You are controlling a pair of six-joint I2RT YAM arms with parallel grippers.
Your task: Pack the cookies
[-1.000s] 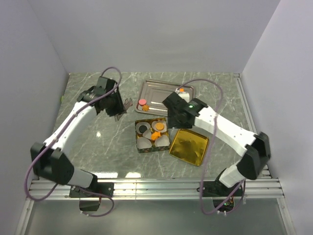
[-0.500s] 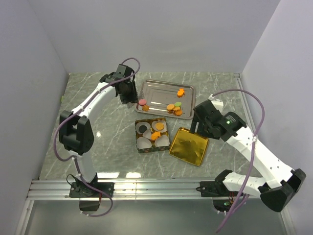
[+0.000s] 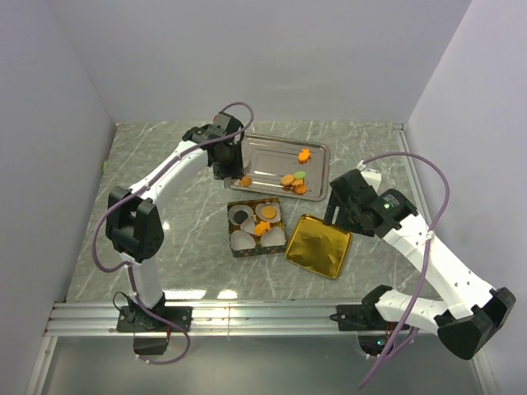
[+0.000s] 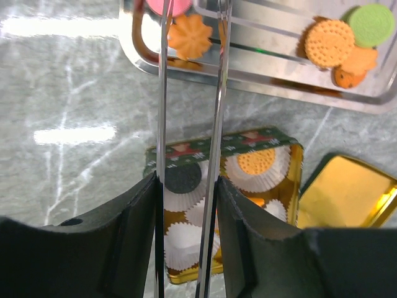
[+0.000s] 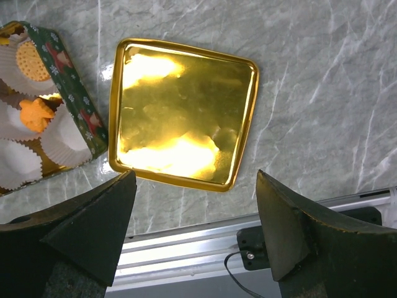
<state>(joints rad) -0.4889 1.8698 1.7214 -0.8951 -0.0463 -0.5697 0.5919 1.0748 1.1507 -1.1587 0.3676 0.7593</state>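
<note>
From above, the table (image 3: pixel 165 222) is glossy grey-green marble with pale veins. A shiny steel tray (image 3: pixel 268 152), rectangular with rounded corners and a raised rim, lies on the far half with its long side running left to right. The cookies (image 3: pixel 291 180) lie flat on it, most of them clustered at its near right corner. The left gripper (image 3: pixel 232 167) hangs over the tray's near left corner. Just beside the tray's near edge sits a square tin (image 3: pixel 233 233) lined with white pleated paper cups (image 3: pixel 242 240). A gold lid (image 3: pixel 318 245) lies just beside the tin's right side, turned at an angle. The right gripper (image 3: pixel 333 210) is over the lid's far corner. Bare marble stretches wide to the left of the tin.

In the left wrist view, two thin metal prongs run parallel with a clear gap, gripping nothing visible; their tips leave the top edge. An orange flower cookie (image 4: pixel 190 35) lies between them on the tray, touching a pink cookie (image 4: pixel 175 5) under the left prong. Farther right a round dotted biscuit touches a green cookie (image 4: pixel 371 23). Being round, they have no long axis.

In the right wrist view, dark wedge-shaped fingers (image 5: pixel 102 214) are spread wide and hold nothing, above the lid's near edge. The lid is mirror-bright with a raised lip. A ribbed metal rail (image 5: pixel 186 257) borders the table.
</note>
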